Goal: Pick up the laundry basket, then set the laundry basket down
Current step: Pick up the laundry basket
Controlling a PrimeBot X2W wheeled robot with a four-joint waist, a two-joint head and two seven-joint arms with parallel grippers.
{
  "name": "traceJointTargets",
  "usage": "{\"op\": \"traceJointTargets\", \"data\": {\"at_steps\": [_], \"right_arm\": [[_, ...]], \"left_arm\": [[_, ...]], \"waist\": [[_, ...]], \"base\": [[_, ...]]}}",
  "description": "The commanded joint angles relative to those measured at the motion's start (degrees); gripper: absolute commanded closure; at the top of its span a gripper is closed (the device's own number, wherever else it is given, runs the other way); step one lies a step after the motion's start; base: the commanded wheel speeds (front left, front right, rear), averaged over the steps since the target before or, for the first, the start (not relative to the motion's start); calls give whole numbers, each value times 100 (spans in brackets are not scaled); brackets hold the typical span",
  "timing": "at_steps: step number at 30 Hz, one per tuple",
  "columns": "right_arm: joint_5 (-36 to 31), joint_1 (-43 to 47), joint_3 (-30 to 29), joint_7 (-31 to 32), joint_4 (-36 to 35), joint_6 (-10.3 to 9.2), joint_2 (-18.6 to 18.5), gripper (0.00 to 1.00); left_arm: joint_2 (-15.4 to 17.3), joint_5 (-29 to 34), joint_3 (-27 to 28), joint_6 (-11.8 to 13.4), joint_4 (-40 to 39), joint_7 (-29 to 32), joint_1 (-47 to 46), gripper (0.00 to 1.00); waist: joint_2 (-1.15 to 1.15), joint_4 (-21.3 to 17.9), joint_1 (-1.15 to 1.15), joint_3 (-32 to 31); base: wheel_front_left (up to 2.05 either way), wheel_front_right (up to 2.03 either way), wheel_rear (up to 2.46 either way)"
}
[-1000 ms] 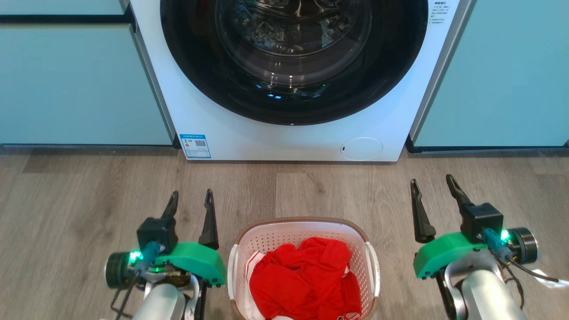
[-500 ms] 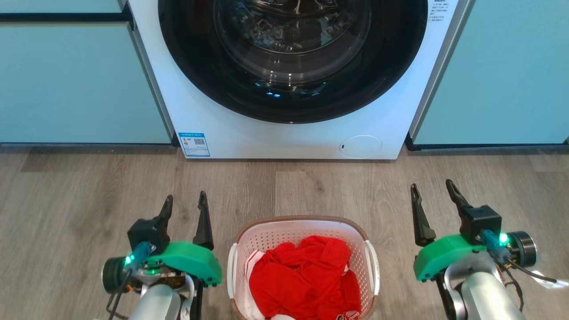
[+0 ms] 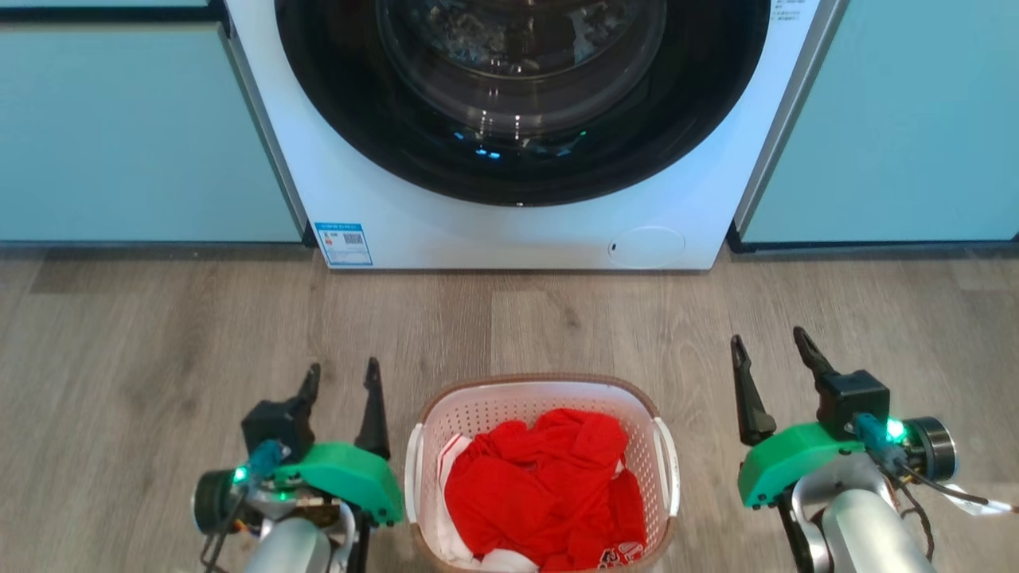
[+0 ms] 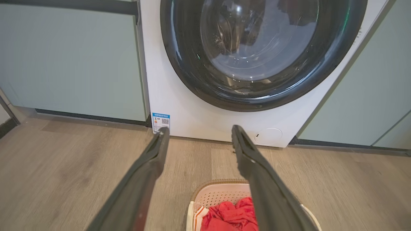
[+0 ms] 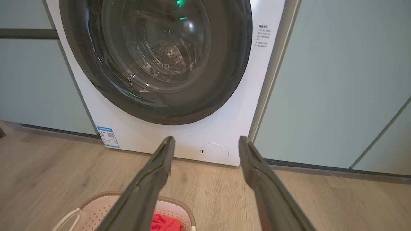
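The laundry basket [image 3: 493, 407] stands on the wooden floor [image 3: 159, 334] in front of the washer [image 3: 382, 199]. It is centred below the round door [image 3: 517, 95] and clear of the washer's base. A crumpled red garment [image 3: 541, 493] lies inside it.

Your left tool [image 3: 343, 370] hangs in front of the washer's lower left corner, fingers spread, released and empty, pointing toward the washer. Its green housing sits just beside the basket's left side; contact cannot be confirmed.

Your right tool [image 3: 768, 337] hangs in front of the washer's lower right corner, likewise released and empty, apart from the basket.

Pale teal cabinets [image 3: 119, 135] flank the washer on both sides.
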Motion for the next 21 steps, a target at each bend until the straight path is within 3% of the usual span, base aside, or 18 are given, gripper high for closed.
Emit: {"op": "traceJointTargets", "data": {"at_steps": [1,9,21], "right_arm": [[-65,-339,134,-70,-135,41,-69,0],[-106,-888,327,-66,836,41,-150,0],[409,-2152,895,352,2552,41,-178,0]], "left_arm": [[0,-50,127,-17,-119,-37,-267,0],[0,-247,-155,-79,573,-37,-712,0],[-1,-734,-692,-407,2474,-37,-1938,0]], "waist": [[0,-6,0,60],[0,-26,0,957],[0,-55,0,2261]], "base": [[0,0,0],[0,0,0],[0,0,0]]}}
